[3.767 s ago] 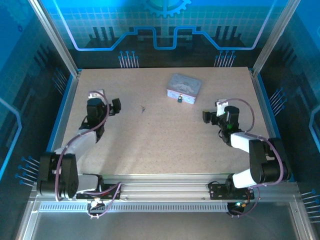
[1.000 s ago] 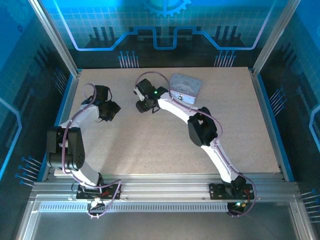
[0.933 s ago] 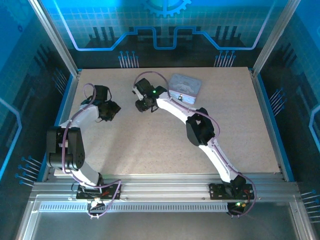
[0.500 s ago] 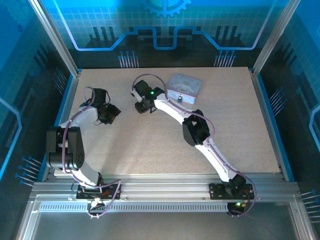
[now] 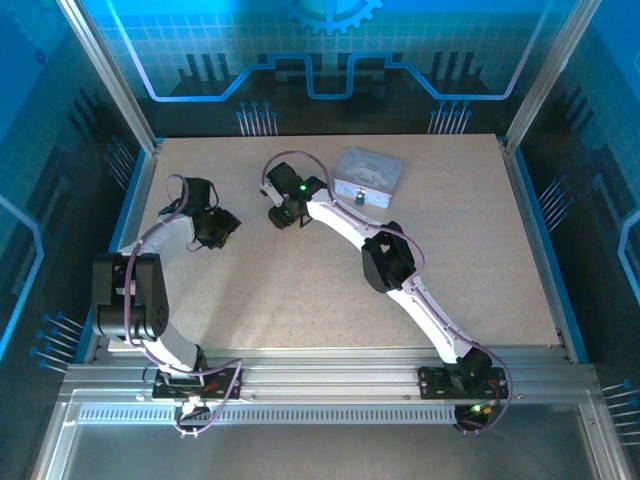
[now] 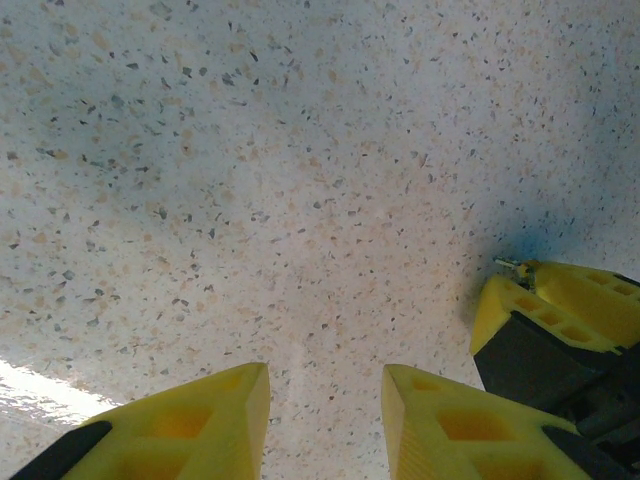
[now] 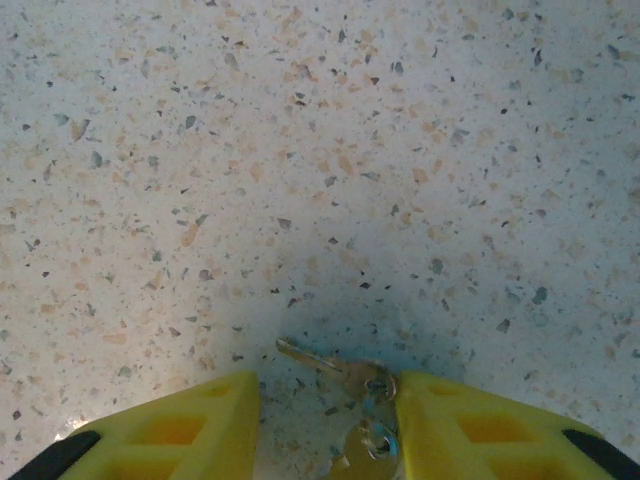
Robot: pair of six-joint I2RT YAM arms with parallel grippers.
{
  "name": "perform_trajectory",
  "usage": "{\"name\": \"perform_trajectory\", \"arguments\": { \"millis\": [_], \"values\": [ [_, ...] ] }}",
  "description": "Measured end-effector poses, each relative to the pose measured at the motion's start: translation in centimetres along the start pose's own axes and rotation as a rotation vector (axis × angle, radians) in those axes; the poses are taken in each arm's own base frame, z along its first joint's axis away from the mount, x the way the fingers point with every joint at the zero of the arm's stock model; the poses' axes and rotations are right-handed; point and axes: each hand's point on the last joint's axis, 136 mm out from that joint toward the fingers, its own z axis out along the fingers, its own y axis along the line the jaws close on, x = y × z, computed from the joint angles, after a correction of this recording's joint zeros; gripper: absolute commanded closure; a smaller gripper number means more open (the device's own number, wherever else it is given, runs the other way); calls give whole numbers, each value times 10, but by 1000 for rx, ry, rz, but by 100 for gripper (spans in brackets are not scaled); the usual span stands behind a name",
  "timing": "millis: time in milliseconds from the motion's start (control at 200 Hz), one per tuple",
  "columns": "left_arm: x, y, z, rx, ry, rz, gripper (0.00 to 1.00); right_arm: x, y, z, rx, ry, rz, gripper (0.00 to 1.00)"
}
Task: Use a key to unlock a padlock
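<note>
The key (image 7: 335,363), a thin metal sliver on a small ring with a second key, lies flat on the speckled table. It sits between the yellow fingers (image 7: 470,425) of my right gripper (image 7: 325,410), which is open; the ring end touches the right finger. From above, the right gripper (image 5: 279,214) is stretched far left across the table and covers the key. The tiny dark padlock (image 5: 358,199) hangs at the front of the pale tin (image 5: 368,172). My left gripper (image 6: 325,400) is open and empty, low over bare table (image 6: 300,180); from above the left gripper (image 5: 221,230) is left of the right one.
The right gripper's yellow fingers (image 6: 560,305) show at the right edge of the left wrist view, close by. The right arm's elbow (image 5: 388,262) arches over the table's middle. Blue side walls (image 5: 125,200) and metal posts border the tabletop (image 5: 470,250).
The left arm stayed at its side and lowered its gripper; the right one reached far across to the key. In the last second its elbow slid a little left while both grippers held nearly still.
</note>
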Motion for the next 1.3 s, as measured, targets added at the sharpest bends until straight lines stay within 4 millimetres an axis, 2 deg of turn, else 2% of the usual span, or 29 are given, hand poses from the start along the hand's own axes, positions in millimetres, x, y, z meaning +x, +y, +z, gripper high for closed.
{"name": "perform_trajectory", "arguments": {
  "millis": [110,240,480,625,930,1116,1301],
  "values": [
    [0,0,0,4,4,12,65,-1,-1,-1,2,-1,-6,64],
    [0,0,0,8,7,13,65,-3,-2,-3,3,-8,-12,73],
    [0,0,0,8,7,13,65,1,-4,-3,3,9,-9,75],
    [-1,0,-1,7,6,15,65,3,-5,-3,5,19,-8,82],
    [0,7,1,-3,10,8,65,8,-7,-3,17,31,-5,90],
    [3,11,2,-9,15,6,66,23,-7,-11,20,64,-7,95],
    [4,11,-2,-1,8,8,65,50,-6,-26,23,108,-11,97]
  ]
}}
